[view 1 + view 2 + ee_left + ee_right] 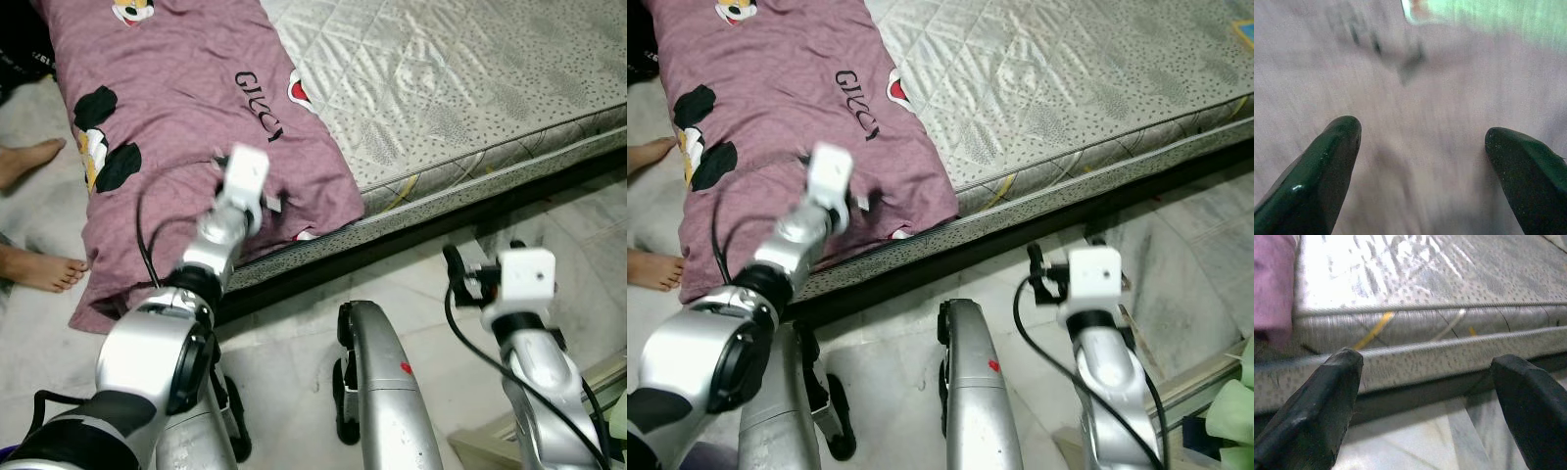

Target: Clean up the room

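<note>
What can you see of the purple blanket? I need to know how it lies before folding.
The purple blanket looks like soft mauve knit fabric, printed with black lettering and cartoon mouse figures in black, white, red and yellow. It lies spread over the left part of the mattress, its lower edge hanging over the bed's side toward the floor. The left gripper is just above its surface with jaws open, holding nothing.

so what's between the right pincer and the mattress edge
Only bare marble floor. In the right wrist view the open right pincer faces the mattress side, with nothing lying in that stretch.
</note>
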